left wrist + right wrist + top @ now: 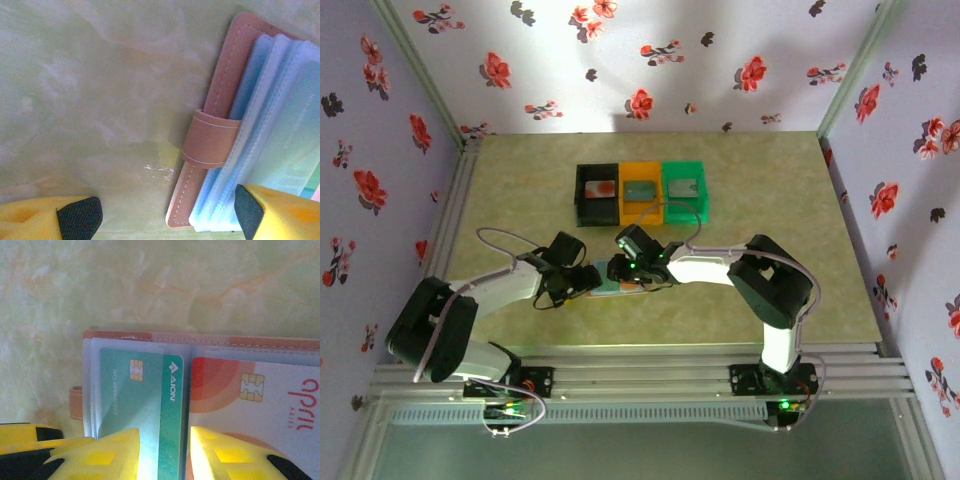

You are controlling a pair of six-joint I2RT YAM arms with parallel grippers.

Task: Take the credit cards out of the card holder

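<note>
The card holder point(240, 337) lies open on the worktop point(770, 200), in the middle of its near half, long axis running left to right. Two credit cards point(145, 390) sit sleeved side by side, a green card point(140, 410) and a red and white card point(280, 405). The right gripper point(165, 455) points down directly over it, jaws narrowly parted astride the green card's edge by the fold; whether they pinch it I cannot tell. The left gripper point(165, 220) reaches in low from the left, jaws wide, holding nothing, the holder's strap edge between them. Both forearms stretch inward, and the right looks better placed to draw a card
</note>
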